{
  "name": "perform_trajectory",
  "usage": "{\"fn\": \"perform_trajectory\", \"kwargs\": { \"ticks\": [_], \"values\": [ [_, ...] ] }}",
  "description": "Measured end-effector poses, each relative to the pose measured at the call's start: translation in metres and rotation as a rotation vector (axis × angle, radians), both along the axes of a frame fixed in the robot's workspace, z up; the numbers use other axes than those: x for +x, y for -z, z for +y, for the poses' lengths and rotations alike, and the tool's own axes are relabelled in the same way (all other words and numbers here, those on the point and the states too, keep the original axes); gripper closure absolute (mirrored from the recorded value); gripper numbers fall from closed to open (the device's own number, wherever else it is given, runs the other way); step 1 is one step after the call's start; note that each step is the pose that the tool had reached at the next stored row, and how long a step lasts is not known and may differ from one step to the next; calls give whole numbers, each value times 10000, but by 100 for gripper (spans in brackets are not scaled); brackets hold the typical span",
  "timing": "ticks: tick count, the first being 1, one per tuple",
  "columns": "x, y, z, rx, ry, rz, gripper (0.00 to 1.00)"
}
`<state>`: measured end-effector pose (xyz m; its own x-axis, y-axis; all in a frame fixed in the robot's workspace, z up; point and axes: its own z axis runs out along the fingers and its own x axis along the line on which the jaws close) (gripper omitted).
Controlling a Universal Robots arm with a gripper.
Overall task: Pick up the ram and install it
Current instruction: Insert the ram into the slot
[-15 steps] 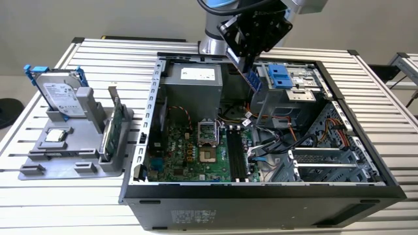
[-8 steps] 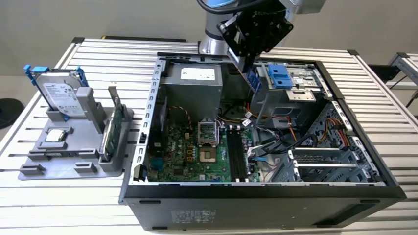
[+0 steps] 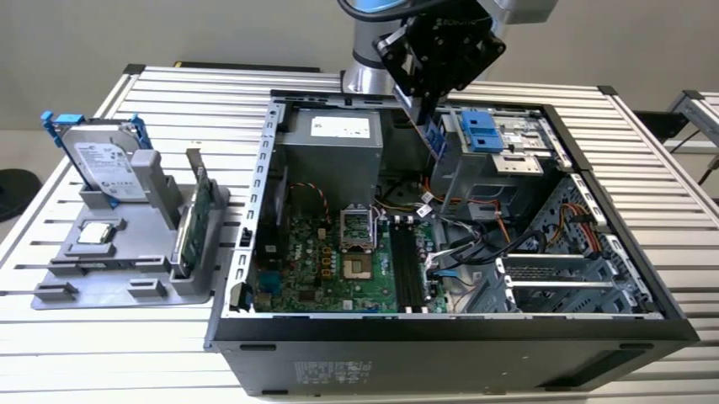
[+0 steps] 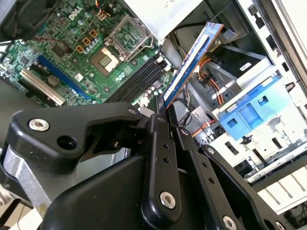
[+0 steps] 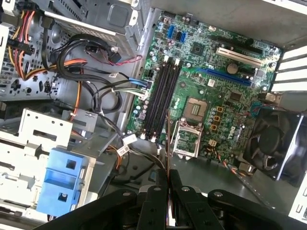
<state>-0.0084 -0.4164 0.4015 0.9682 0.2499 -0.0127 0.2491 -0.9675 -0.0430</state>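
One ram stick (image 4: 192, 62) sits clamped edge-on in the end effector (image 4: 167, 112), not yet above the black memory slots (image 5: 160, 96); seating well likely needs it parallel, centred over one slot.

From my station, the work sits on a table (image 3: 113, 353) topped with ribbed aluminium slats, pale silver, running across the exterior view. The light is soft and even, and the slats return it as a dull sheen. Behind the table stands a plain beige-grey wall (image 3: 168, 29), flat and uniform. At the exterior view's left the floor (image 3: 29, 156) is a lighter grey, and at the very edge there is a dark round shape (image 3: 9, 195) that I cannot identify. At the exterior view's right, the corner of a second slatted table (image 3: 699, 108) stands near mine, with a gap between them.
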Motion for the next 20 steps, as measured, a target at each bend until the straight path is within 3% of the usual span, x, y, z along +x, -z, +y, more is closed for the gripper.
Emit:
{"fn": "perform_trajectory", "kwargs": {
  "ticks": [20],
  "values": [
    [0, 1, 0, 0, 1137, 0, 100]
  ]
}}
